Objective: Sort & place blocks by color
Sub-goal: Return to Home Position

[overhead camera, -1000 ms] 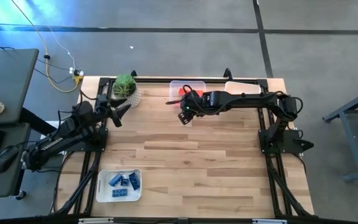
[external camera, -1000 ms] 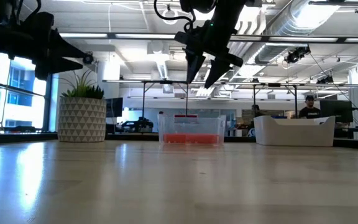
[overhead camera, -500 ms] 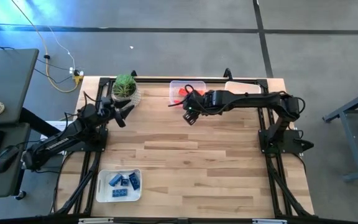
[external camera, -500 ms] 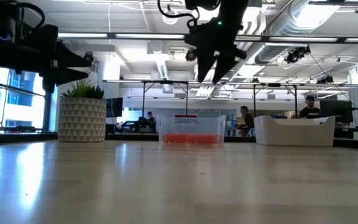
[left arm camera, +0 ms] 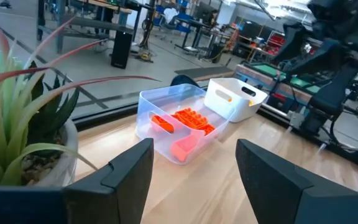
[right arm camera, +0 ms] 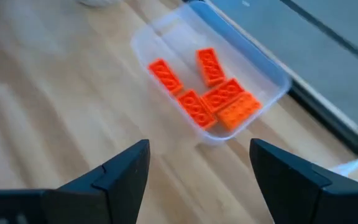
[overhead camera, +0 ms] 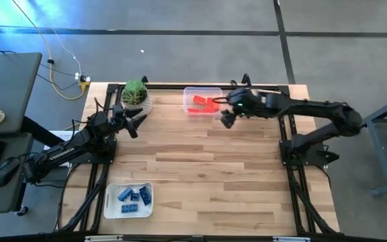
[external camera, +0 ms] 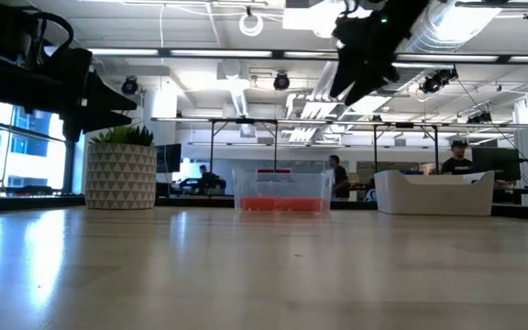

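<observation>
Several orange blocks [right arm camera: 211, 94] lie in the clear bin [right arm camera: 272, 73], just beyond the parted, empty fingers of the right gripper [right arm camera: 197, 163] | left gripper [left arm camera: 191, 165]: fingers parted, empty, same bin ahead of them.

Wooden table [overhead camera: 207, 161] bearing plant [overhead camera: 135, 94] and bins [overhead camera: 202, 89]

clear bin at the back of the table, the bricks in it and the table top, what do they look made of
Clear bin: thin see-through plastic, glossy; the wood shows through its walls.
Bricks: hard orange plastic with studded tops, likely moulded.
Table top: pale wood planks with visible grain and joints, and a slight sheen.
</observation>
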You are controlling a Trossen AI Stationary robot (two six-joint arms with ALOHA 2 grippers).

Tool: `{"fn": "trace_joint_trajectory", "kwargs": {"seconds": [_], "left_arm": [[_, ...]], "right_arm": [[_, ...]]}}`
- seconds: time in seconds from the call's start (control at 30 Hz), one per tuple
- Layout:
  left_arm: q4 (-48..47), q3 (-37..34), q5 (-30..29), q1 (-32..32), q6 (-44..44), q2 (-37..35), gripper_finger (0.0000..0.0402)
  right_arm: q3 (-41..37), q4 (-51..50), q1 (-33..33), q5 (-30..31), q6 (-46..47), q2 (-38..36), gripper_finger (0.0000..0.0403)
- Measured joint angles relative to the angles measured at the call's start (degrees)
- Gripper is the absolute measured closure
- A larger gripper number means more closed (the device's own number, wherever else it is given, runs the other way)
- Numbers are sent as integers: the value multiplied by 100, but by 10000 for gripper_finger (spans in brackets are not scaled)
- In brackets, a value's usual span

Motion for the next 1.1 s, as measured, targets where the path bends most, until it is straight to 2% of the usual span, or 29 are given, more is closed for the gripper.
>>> {"fn": "trace_joint_trajectory", "kwargs": {"seconds": [0.13, 0.43, 0.6, 0.93, 1.1], "left_arm": [[0, 0, -90, 4, 1, 0, 183], [0, 2, -155, 7, 2, 0, 183], [0, 2, -154, 7, -16, 0, 183], [-4, 2, -154, 7, -42, 0, 183], [-4, 4, -154, 7, -42, 0, 183]], "right_arm": [[-1028, 881, -48, -572, -74, -969, 139], [-3090, 2596, -2, -593, -316, -2915, 139], [-4141, 3304, -2, -897, -132, -3810, 139], [-5622, 4417, -2, -1740, 1, -5039, 139], [-6243, 4895, 0, -1792, 269, -5510, 139]]}}
